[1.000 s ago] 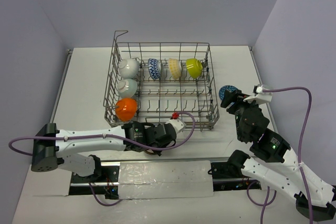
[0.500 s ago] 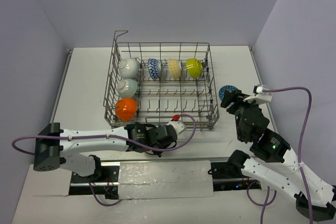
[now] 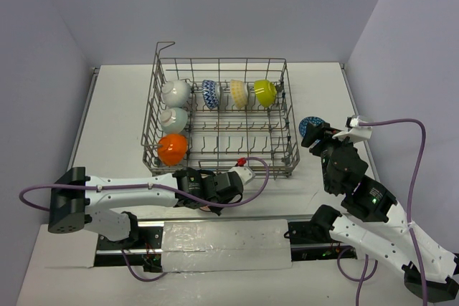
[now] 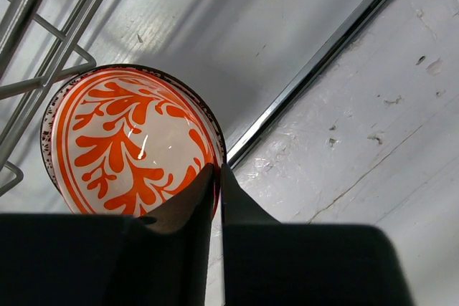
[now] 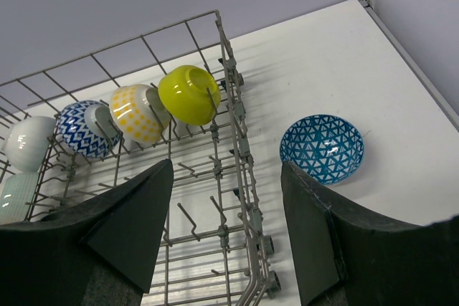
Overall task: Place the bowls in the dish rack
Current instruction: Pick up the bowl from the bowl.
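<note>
The dish rack [image 3: 290,125] holds several bowls on edge: white [image 3: 176,92], dark-blue patterned [image 3: 210,94], pale yellow [image 3: 239,92], lime [image 3: 265,92], another white [image 3: 174,118] and orange [image 3: 172,148]. My left gripper [image 3: 240,170] is just outside the rack's near wall. In the left wrist view this gripper [image 4: 217,170] is shut on the rim of the red-white bowl [image 4: 129,141], beside the rack wire [image 4: 50,69]. My right gripper [image 5: 226,166] hangs open and empty by the rack's right wall [image 5: 237,127]. The blue-white bowl [image 5: 322,147] sits upright on the table to its right.
A metal strip [image 4: 315,62] runs along the table's near edge beside the held bowl. The rack's two near rows of tines [image 3: 229,141] carry nothing right of the orange bowl. Walls close the table at back and on both sides.
My left arm has shifted slightly toward the near edge with the red-white bowl still pinched. The right arm has not moved.
</note>
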{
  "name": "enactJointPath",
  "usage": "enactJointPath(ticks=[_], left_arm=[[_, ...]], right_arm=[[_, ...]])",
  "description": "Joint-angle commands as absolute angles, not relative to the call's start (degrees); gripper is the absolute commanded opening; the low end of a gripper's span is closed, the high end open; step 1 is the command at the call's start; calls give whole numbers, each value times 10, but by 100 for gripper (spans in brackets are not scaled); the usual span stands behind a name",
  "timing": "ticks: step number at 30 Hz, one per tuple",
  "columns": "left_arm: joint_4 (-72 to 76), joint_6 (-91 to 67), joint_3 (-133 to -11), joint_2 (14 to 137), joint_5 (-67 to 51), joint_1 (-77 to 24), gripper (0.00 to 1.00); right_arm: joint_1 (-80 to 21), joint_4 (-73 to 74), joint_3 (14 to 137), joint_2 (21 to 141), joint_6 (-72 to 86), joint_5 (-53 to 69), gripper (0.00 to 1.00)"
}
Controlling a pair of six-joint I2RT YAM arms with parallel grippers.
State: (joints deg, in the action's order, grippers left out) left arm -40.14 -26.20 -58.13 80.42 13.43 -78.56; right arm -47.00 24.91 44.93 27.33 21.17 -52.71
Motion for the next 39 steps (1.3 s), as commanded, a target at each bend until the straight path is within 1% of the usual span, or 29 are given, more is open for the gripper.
enactJointPath(ticks=[1,4,5,12,21,24,39], left_arm=[[-374,-263,-583,797,147,-789,17],[-375,-265,-581,797,150,-789,20],[-375,-265,-580,797,152,-790,24],[-377,-265,-579,802,156,-790,23],[-381,-267,-571,821,152,-790,27],[-372,-266,-565,817,139,-791,29],[-367,-265,-555,838,134,-794,28]], right_arm=[[-468,243,451,273,217,-541,69],[-468,243,451,274,217,-542,69],[-468,243,451,273,217,-541,69],[-468,243,452,273,216,-541,69],[-468,243,452,275,216,-541,69],[-468,243,451,276,217,-542,69],[-468,243,450,279,217,-542,69]])
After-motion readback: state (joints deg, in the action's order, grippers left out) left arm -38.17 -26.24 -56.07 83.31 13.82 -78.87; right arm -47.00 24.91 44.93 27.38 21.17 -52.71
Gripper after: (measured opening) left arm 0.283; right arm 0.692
